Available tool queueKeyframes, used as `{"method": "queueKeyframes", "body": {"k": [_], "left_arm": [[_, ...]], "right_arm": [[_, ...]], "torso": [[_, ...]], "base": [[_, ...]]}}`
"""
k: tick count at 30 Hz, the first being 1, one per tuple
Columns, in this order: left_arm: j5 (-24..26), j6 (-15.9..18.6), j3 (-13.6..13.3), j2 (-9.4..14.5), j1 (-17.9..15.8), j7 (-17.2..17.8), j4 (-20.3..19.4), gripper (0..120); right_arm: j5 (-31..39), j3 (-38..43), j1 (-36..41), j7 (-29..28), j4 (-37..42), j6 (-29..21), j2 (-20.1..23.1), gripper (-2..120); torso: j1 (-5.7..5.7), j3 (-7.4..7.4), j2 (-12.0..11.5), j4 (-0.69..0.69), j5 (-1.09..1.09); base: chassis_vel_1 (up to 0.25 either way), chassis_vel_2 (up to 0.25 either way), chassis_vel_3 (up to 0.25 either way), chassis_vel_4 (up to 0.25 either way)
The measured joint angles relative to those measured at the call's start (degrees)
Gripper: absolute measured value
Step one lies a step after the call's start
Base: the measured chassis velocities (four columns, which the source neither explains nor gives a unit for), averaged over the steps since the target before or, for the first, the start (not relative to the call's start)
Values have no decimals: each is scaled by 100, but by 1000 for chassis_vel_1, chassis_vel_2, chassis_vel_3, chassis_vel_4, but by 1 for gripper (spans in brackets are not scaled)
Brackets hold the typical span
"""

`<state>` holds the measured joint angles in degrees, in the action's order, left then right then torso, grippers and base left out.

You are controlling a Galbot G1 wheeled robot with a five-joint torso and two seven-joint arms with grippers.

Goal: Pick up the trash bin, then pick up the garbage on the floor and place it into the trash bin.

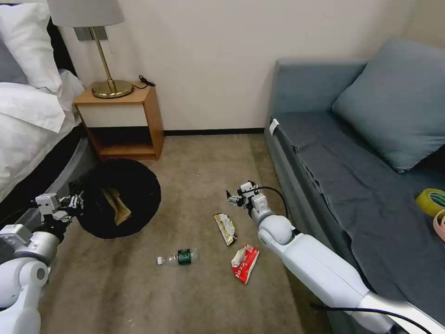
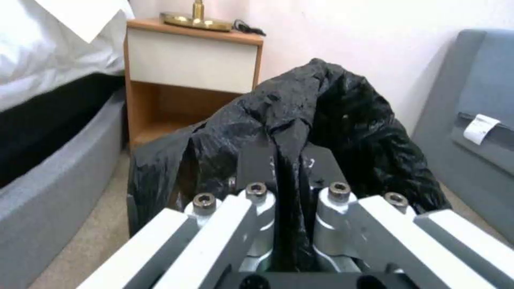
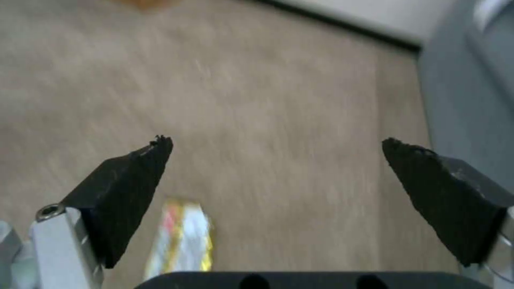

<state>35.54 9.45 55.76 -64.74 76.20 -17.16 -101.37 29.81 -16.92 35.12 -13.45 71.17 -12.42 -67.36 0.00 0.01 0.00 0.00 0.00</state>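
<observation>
Trash bin (image 1: pixel 118 199), tilted beside the nightstand (image 1: pixel 123 123) with the brown paper bag (image 1: pixel 118 206) inside, is clamped at its black liner by the left gripper (image 1: pixel 76 202). Right gripper (image 1: pixel 230 197) hovers spread wide above the carpet by the yellow-green wrapper (image 1: pixel 225 228); bottle (image 1: pixel 178 257) and red-white wrapper (image 1: pixel 244 263) lie nearby.

Black crinkly trash bin (image 1: pixel 134 185), brown paper bag (image 1: pixel 118 207) inside; green-labelled clear bottle (image 1: pixel 178 257), red-white wrapper (image 1: pixel 244 263), yellow-green foil wrapper (image 1: pixel 225 228), tan carpet (image 1: pixel 194 176)
</observation>
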Motion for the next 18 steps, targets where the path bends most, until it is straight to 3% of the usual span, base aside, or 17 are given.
{"method": "queueKeyframes", "body": {"k": [3, 6, 7, 9, 10, 13, 18], "left_arm": [[0, -26, -6, -5, 67, -46, 35, 4], [16, -52, -5, -6, 94, -70, 97, 4], [16, -52, -5, -6, 94, -70, 97, 4], [17, -55, -7, -12, 94, -71, 129, 4], [17, -55, -7, -12, 94, -71, 129, 4], [0, -55, -33, -74, 96, -62, 122, 4], [-41, -56, -49, -140, 142, -47, 105, 4]], "right_arm": [[327, 189, 92, -27, -163, -434, -33, 100], [1528, 465, 242, -601, 148, -1732, 25, 100], [1528, 465, 242, -601, 148, -1732, 25, 100], [2809, 637, 282, -1297, 393, -2520, -13, 100], [2809, 637, 282, -1297, 393, -2520, -13, 100], [4340, 942, 299, -2223, 448, -3004, -347, 100], [4923, 1199, 340, -2767, 296, -3048, -596, 100]], "torso": [[0, 0, 0, 0, 0], [0, 0, 0, -1, 0], [0, 0, 0, -1, 0], [0, 0, 0, -2, -1], [0, 0, 0, -2, -1], [0, 0, 0, 1, 1], [0, 0, 0, 1, 0]], "base": [[0, 0, 0, 0], [0, 0, 0, 0], [0, 0, 0, 0], [0, 0, 0, 0], [0, 0, 0, 0], [0, 0, 0, 0], [0, 0, 0, 0]]}}
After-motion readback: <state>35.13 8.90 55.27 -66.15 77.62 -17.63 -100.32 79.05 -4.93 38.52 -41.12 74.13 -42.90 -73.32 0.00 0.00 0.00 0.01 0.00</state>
